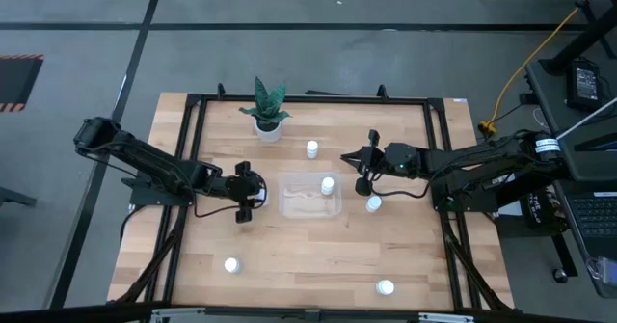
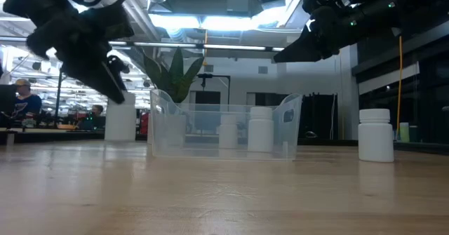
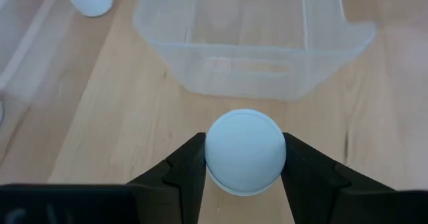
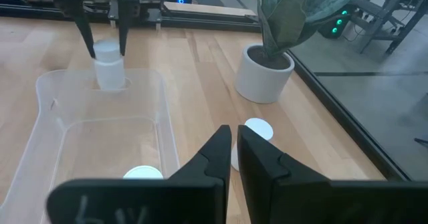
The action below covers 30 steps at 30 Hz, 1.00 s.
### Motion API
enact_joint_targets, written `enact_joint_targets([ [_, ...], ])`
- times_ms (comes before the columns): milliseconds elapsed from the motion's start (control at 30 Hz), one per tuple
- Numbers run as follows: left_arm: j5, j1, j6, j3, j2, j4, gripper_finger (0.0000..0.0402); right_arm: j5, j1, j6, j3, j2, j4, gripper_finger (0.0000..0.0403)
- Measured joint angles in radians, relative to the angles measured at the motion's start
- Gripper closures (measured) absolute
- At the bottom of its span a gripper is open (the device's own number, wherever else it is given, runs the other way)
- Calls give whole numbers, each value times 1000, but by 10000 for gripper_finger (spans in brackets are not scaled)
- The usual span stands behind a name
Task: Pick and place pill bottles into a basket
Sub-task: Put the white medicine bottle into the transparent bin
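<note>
Left gripper [image 3: 245, 158] fingers flank bottle [image 3: 245, 152] cap just outside basket [image 3: 254, 57] near wall; grip looks complete. Risk: bottle clips wall when lifted. Right gripper [image 4: 234, 140] shut, empty, above table.

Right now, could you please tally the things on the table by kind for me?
Pill bottles: 6
Basket: 1
Potted plant: 1
Total: 8
</note>
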Motion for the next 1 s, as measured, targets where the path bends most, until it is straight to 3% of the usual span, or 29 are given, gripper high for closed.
enact_joint_targets([
  [200, -6, 10, -118, 0, -105, -70, 246, 0, 0, 0, 0, 0, 0, 371],
  [367, -66, 10, -103, 10, -157, -84, 246, 0, 0, 0, 0, 0, 0, 371],
  [500, -73, 10, -39, 91, -151, -94, 246, 0, 0, 4, 0, 0, 0, 371],
  [733, -121, 34, 179, 249, -27, -107, 246, -4, 0, 55, 0, 0, -2, 371],
  [1000, 67, 134, 328, 350, 195, -66, 246, -10, 14, 24, 0, 0, -48, 371],
])
